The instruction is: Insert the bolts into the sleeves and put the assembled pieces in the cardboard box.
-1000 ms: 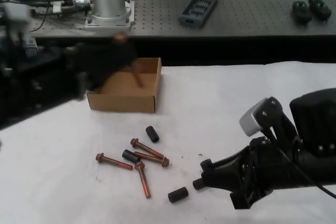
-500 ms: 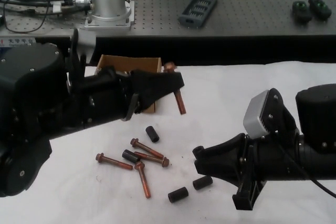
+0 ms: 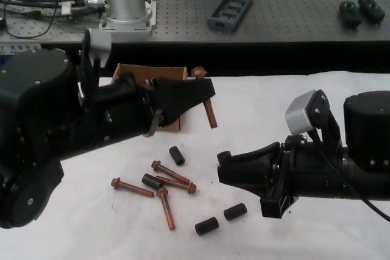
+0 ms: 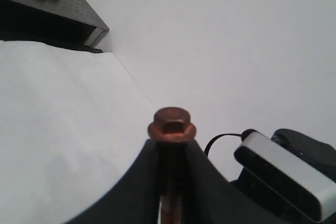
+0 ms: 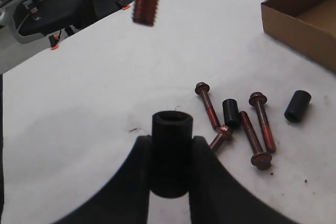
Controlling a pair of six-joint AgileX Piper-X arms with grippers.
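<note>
Left gripper (image 4: 171, 153) clamps a bolt (image 4: 171, 126), right gripper (image 5: 172, 150) a sleeve (image 5: 172, 129); cardboard box (image 5: 299, 35) interior mostly hidden.

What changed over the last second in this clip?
The left tool, shut on a bolt, swung from over the cardboard box out past its side. The right tool, gripping a sleeve, rose toward that bolt. The loose bolts and sleeves on the cloth stayed put.

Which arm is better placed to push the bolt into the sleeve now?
Left, probably: its jaws hold the bolt threaded end down, near the open-ended sleeve in the right jaws.
</note>
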